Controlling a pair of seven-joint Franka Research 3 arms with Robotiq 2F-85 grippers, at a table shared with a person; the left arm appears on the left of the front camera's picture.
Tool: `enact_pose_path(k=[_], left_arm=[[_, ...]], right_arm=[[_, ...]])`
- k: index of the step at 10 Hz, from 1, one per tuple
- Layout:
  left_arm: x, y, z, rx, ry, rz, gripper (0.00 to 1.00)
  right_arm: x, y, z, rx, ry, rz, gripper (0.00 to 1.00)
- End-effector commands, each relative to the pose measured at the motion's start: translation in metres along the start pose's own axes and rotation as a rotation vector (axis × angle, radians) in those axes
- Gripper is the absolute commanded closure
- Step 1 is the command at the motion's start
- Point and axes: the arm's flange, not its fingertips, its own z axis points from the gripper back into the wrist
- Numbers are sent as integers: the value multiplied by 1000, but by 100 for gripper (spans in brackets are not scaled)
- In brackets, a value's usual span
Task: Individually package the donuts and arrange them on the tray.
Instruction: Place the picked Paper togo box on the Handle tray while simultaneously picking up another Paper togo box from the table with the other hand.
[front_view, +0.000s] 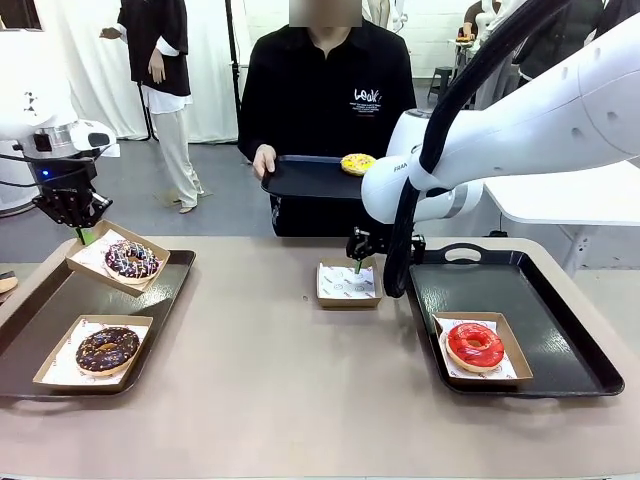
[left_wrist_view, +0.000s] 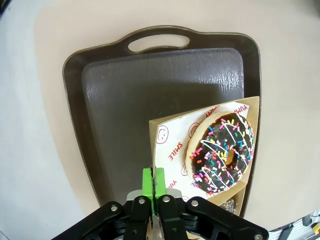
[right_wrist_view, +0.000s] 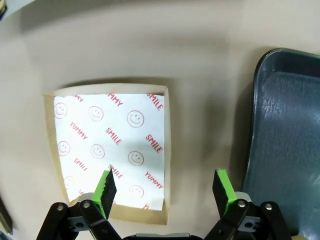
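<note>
- Brown cardboard box (front_view: 96, 243) (left_wrist_view: 170, 140) with smiley paper inside is hanging tilted over the long dark tray on the left (front_view: 30, 330) (left_wrist_view: 125, 100). The left claw (front_view: 80, 232) (left_wrist_view: 154, 177) is pinching one side wall of it, green pads pressed together on the card.
- The dark ring donut with coloured sprinkles (front_view: 132, 260) (left_wrist_view: 222, 152) is sitting in that tilted box. It could be sliding out if the box is tipping more, because nothing is holding it in.
- One thin side wall is carrying all the weight, so the card could be bending or slipping out of the pinch.
- A second dark donut (front_view: 107, 349) is lying in its own box at the near end of the same tray. A box coming down too close could be bumping it.
- The right claw (front_view: 357, 262) (right_wrist_view: 165, 185) is hanging spread wide and gripping nothing, just above an empty paper-lined box (front_view: 348, 283) (right_wrist_view: 110, 135) on the tan table (front_view: 260, 390). That box looks light, so a pad catching its wall could be pushing or crushing it.
- The shiny red donut (front_view: 475, 345) is resting boxed on the right dark tray (front_view: 480, 290).
- The yellow donut (front_view: 357, 163) is not boxed yet; it is sitting on a small dark tray (front_view: 305, 180) that the person's hand (front_view: 264, 160) is holding. A hand reaching for the empty box could be meeting the right claw.
</note>
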Motion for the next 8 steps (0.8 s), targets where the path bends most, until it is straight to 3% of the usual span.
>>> enact_pose_path(k=[1,6,8], left_arm=[[5,5,-3,-12,-19,-28,99],[11,1,-24,-15,-20,-65,99],[16,-7,-36,-11,-6,-26,99]], right_arm=[[7,-4,-7,23,8,4,0],[8,-4,-18,12,19,11,0],[7,-4,-17,6,20,12,0]])
